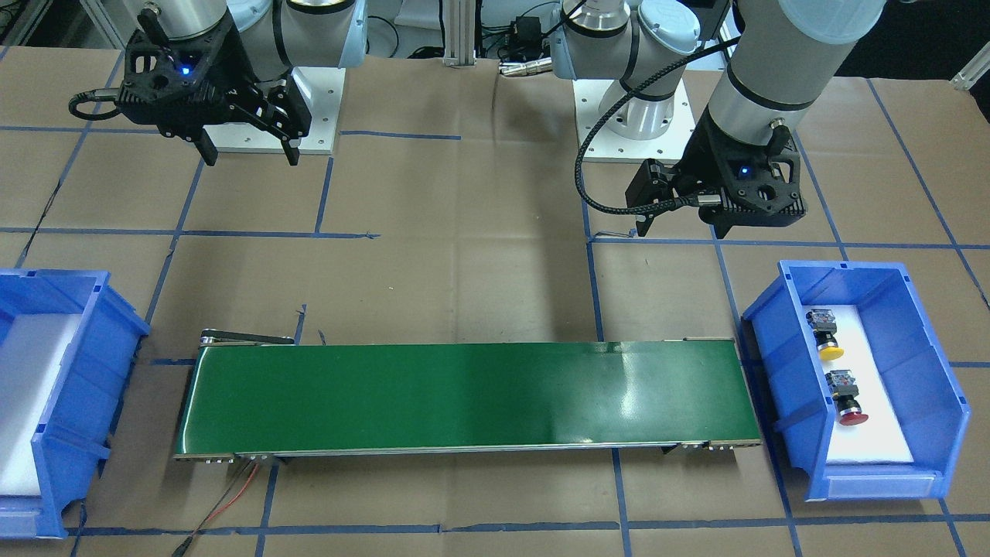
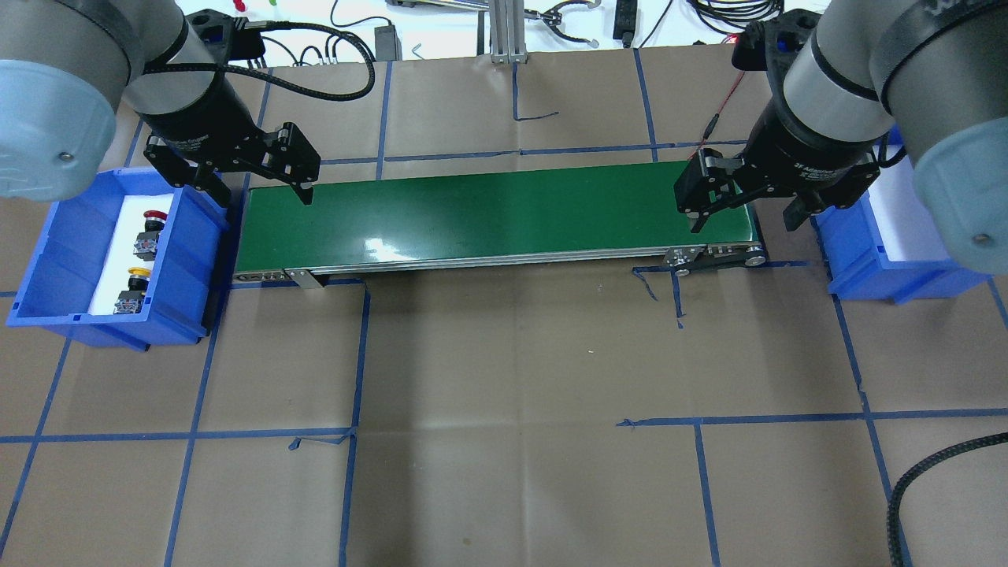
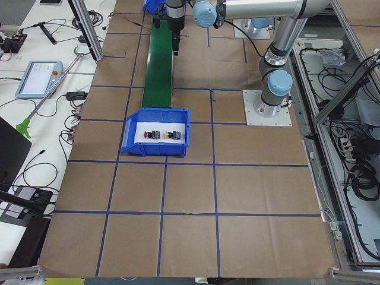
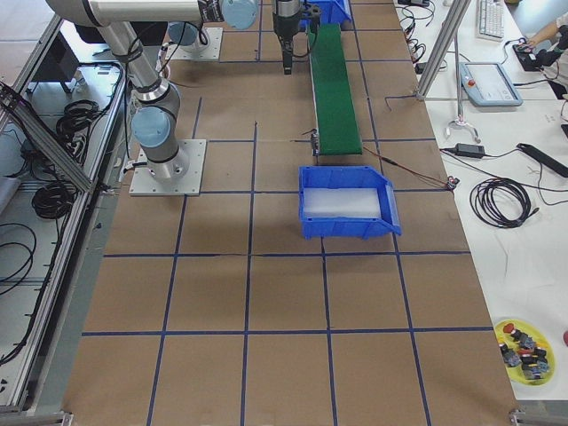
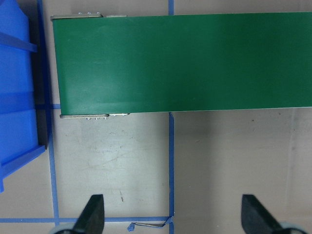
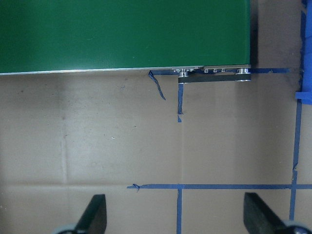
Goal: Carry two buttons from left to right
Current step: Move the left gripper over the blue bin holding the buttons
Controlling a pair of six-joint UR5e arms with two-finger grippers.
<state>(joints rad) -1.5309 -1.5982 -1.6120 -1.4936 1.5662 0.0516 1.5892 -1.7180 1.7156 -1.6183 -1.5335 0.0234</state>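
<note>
Two to move: yellow-capped button (image 2: pixel 132 290), red-capped button (image 2: pixel 150 230), apart in left blue bin (image 2: pixel 193 268) | left gripper (image 2: pixel 264 193) spread wide, empty, over table beside green belt (image 2: pixel 488 216) end | right gripper (image 2: pixel 742 220) likewise released, empty | step: first pick, not begun | tip: centre over one button, pinch grey body not cap, keep off bin wall and neighbour

The table (image 2: pixel 512 354) is covered in matt, creased brown paper. The green belt (image 2: pixel 488 216) is smooth and glossy; the blue bin (image 1: pixel 781 371) and the buttons (image 1: pixel 827 340) look plastic.
</note>
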